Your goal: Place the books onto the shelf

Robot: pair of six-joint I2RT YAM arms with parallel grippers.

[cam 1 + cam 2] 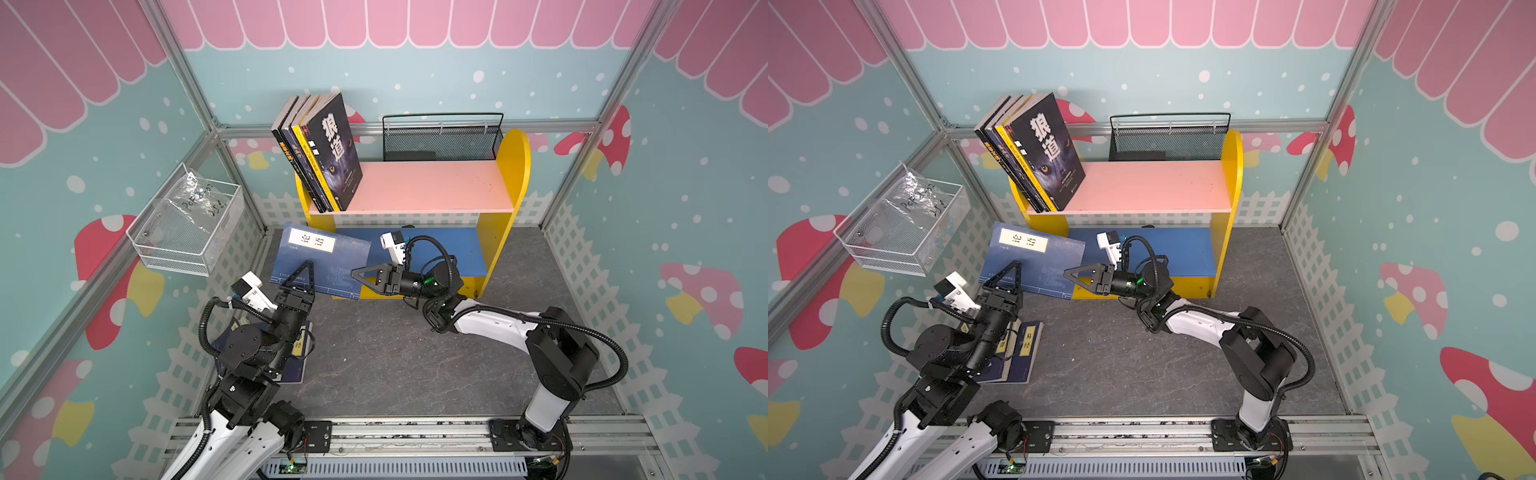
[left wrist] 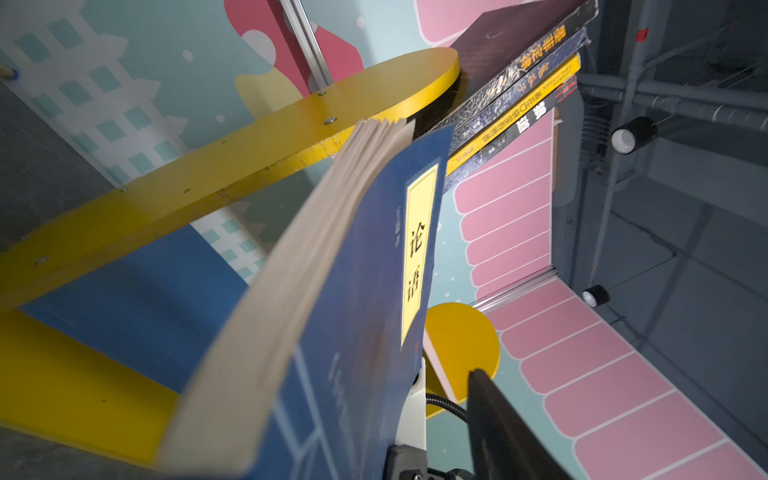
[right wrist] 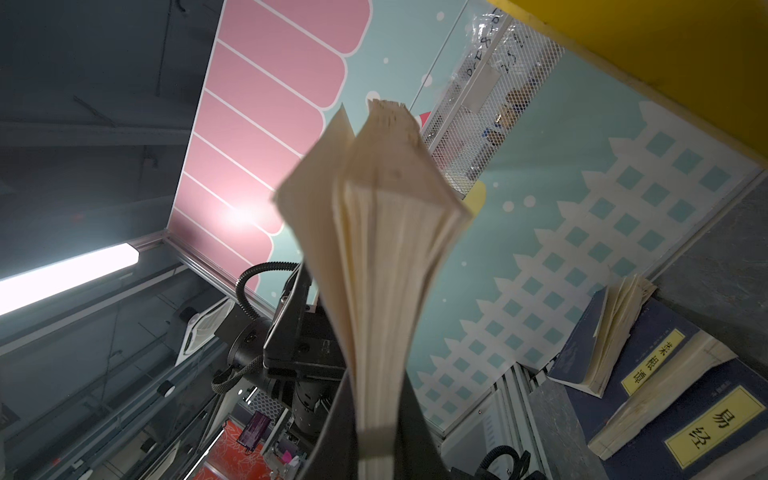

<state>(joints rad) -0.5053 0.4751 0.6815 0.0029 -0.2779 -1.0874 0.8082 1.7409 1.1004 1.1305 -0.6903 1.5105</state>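
Observation:
A navy book (image 1: 322,259) (image 1: 1034,259) with a yellow label hangs tilted in front of the shelf's (image 1: 428,187) (image 1: 1150,187) lower left corner. My right gripper (image 1: 354,273) (image 1: 1066,274) is shut on its page edge, and the pages (image 3: 382,249) fan out from between the jaws. My left gripper (image 1: 307,266) (image 1: 1017,266) stands open astride the book's near edge; one finger (image 2: 498,424) is clear of the cover (image 2: 353,291). Several books (image 1: 328,149) (image 1: 1038,149) lean at the left end of the pink board. More navy books (image 1: 299,353) (image 1: 1023,349) (image 3: 665,395) lie stacked under my left arm.
A black wire mesh basket (image 1: 442,139) stands behind the shelf. A white wire basket (image 1: 187,224) holding a plastic bag hangs on the left wall. The shelf's blue lower board (image 1: 449,249) lies just behind my right wrist. An aluminium rail (image 1: 415,432) runs along the front edge.

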